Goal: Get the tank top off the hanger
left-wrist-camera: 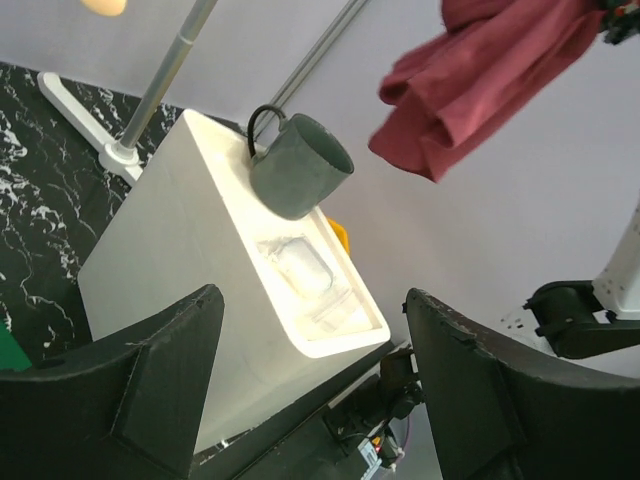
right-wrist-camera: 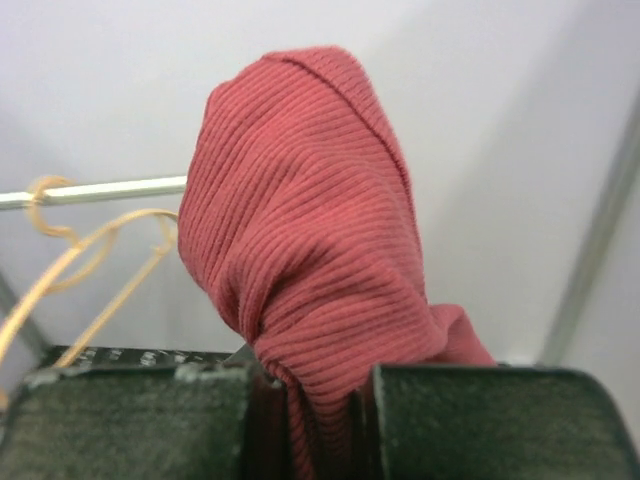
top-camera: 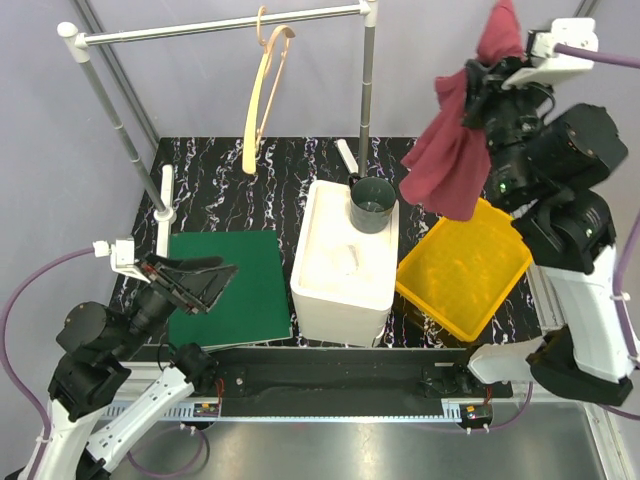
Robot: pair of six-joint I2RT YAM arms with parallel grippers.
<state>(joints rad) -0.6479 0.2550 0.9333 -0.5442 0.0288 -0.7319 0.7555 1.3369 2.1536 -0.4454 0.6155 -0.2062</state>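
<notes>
Enclosure as I read it off the overhead view: plain pale grey-lilac walls (top-camera: 200, 100) behind and to the left. The table top (top-camera: 300, 160) is black with white marbling. A grey metal rail (top-camera: 220, 27) spans the back, carried on slim posts (top-camera: 368, 80) with white fittings. A brushed metal sheet (top-camera: 380, 450) runs along the near edge and shows soft glare. Lighting even and diffuse, shadows faint.

1. The tank top (top-camera: 447, 150), of maroon ribbed cloth, is seen bunched up and fully clear of the hanger. It is pinched near its top between the closed fingers of the right gripper (right-wrist-camera: 310, 400) and hangs in loose folds, high at the right.
2. The hanger (top-camera: 256, 110), of light tan wood, is seen bare. It is hooked over the rail (top-camera: 200, 28) and tilted steeply downward.
</notes>
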